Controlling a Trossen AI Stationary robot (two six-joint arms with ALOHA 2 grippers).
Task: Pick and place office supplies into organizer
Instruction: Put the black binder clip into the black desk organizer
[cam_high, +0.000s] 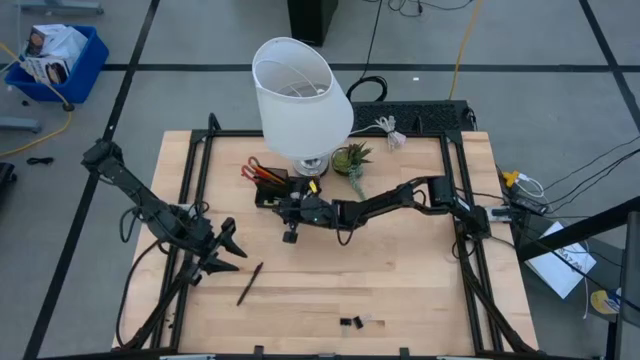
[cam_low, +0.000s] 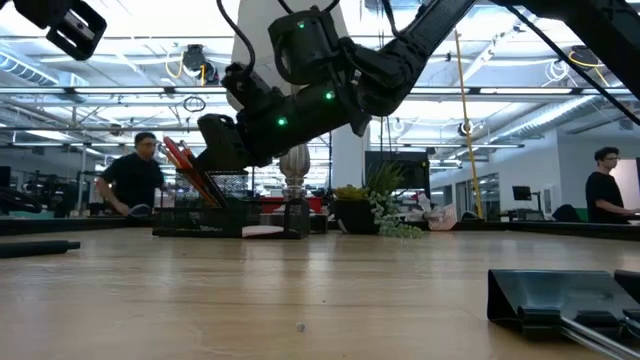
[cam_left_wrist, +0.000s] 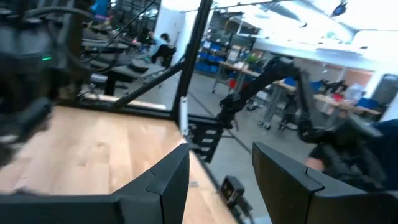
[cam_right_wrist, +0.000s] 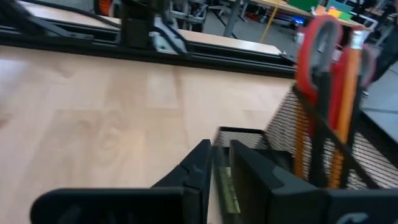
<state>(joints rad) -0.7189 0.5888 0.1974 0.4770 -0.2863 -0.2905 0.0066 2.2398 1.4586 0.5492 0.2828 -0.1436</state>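
The left gripper (cam_high: 228, 252) is hovering near the table's (cam_high: 400, 290) left edge, its fingers (cam_left_wrist: 163, 180) standing wide apart with nothing between them. Just beside it, toward the front edge, a black pen (cam_high: 250, 283) is lying loose on the wood. Farther along the front edge, tiny black clips (cam_high: 351, 322) are resting well apart from both arms.

Toward the back edge, the organizer (cam_high: 272, 187) is sitting against the lamp's base (cam_high: 309, 166), holding red-handled scissors (cam_right_wrist: 318, 53) and orange pencils (cam_right_wrist: 347, 81) upright in its tall mesh compartment. The right gripper (cam_high: 292, 232) is reaching across from the right edge and hanging just in front of the organizer. Its jaws are nearly together, with nothing between them, at the rim of a low compartment. A small potted plant (cam_high: 352, 158) is standing right of the lamp.
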